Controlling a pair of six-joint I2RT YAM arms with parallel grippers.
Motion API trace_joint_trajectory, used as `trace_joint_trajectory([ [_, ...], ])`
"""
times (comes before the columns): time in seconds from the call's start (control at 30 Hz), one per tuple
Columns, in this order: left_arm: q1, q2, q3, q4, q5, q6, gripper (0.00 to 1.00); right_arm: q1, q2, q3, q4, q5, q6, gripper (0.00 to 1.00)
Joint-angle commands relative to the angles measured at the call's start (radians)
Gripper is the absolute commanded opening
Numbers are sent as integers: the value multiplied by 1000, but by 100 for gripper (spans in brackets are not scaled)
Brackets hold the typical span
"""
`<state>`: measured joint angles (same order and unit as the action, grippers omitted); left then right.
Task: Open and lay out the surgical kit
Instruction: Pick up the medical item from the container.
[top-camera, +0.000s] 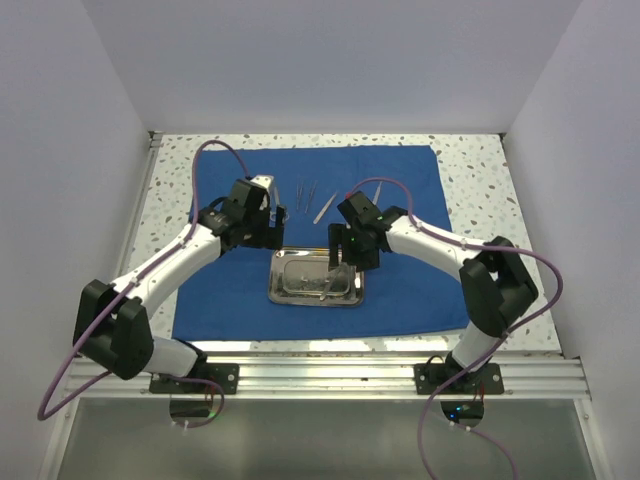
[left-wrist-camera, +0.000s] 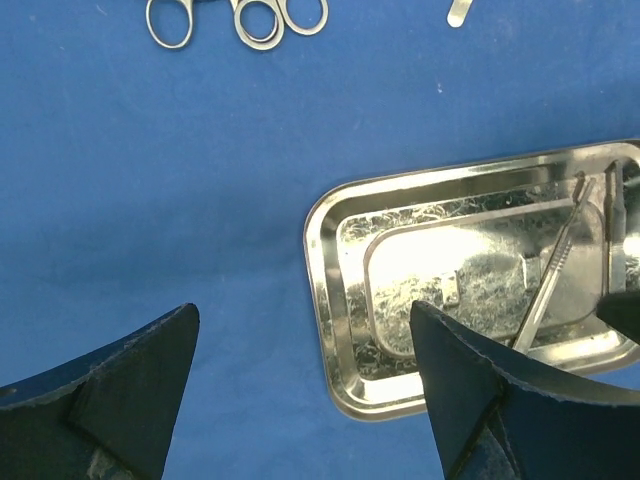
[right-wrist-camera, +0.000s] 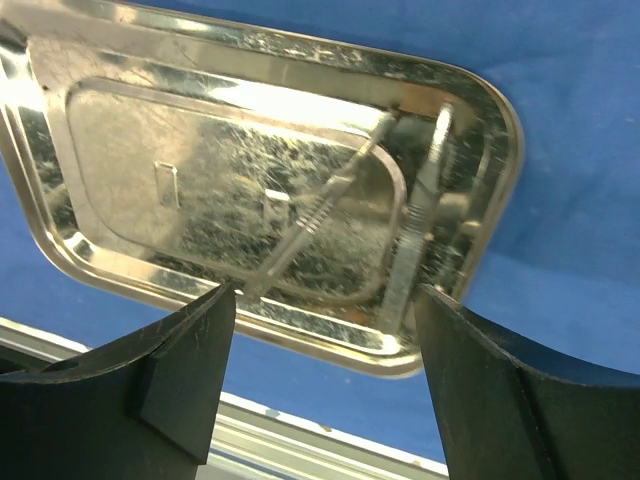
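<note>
Tray (top-camera: 315, 280) | thin steel pieces (right-wrist-camera: 320, 205) inside look light, hard, slippery | I'd pinch one mid-handle | right tool (right-wrist-camera: 325, 295) apart, empty | left tool (left-wrist-camera: 305, 310) apart too

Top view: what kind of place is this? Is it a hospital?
Probably a robot test booth, not a hospital: white walls box in a speckled table, a left arm and a right arm are bolted to a rail, and a blue cloth holds a steel tray and ring-handled instruments.
</note>
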<state>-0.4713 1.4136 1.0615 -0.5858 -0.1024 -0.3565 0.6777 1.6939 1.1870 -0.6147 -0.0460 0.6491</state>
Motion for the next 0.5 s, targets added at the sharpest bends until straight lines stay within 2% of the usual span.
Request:
trace_joint_trajectory([
  [0.0, 5, -96, -21, 20, 10, -21, 90, 13, 18, 19, 113, -48, 64, 75],
  [0.27, 7, -197, -100, -9, 4, -19, 90, 48, 133, 97, 119, -8, 95, 73],
  [0.47, 7, -252, -120, -37, -16, -15, 90, 86, 182, 135, 26, 98, 118, 71],
])
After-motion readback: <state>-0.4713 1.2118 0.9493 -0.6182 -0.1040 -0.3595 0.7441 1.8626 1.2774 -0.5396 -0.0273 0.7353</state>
